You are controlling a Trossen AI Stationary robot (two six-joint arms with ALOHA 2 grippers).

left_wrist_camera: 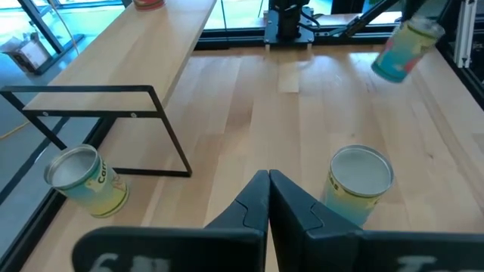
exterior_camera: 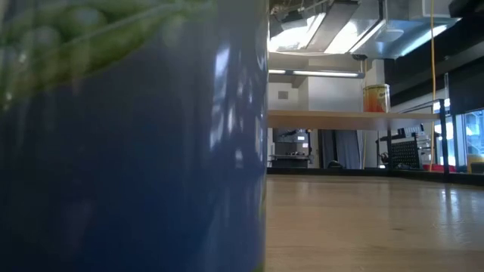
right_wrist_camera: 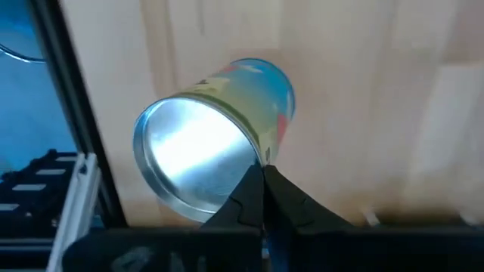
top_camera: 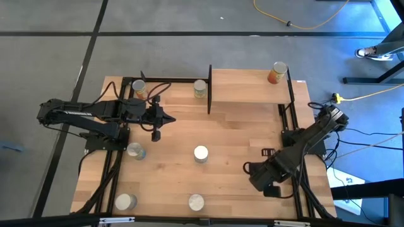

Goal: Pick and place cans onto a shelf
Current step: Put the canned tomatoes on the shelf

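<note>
Found left gripper [top_camera: 170,118] clenched on nothing, hovering over the far left of the table [top_camera: 240,135], just left of the shelf [top_camera: 246,85]. Found right gripper [right_wrist_camera: 263,175] clenched too, low over the near right of the table, fingertips at the rim of a tilted blue-and-yellow can [right_wrist_camera: 227,128]; cannot tell whether touching. Counted one orange can [top_camera: 277,72] upright on the shelf's far right corner. Logged six more on the tabletop: two far cans [top_camera: 139,88] [top_camera: 200,89] left of the shelf, two mid-table cans [top_camera: 134,151] [top_camera: 201,153], two near-edge cans [top_camera: 125,202] [top_camera: 196,202].
</note>
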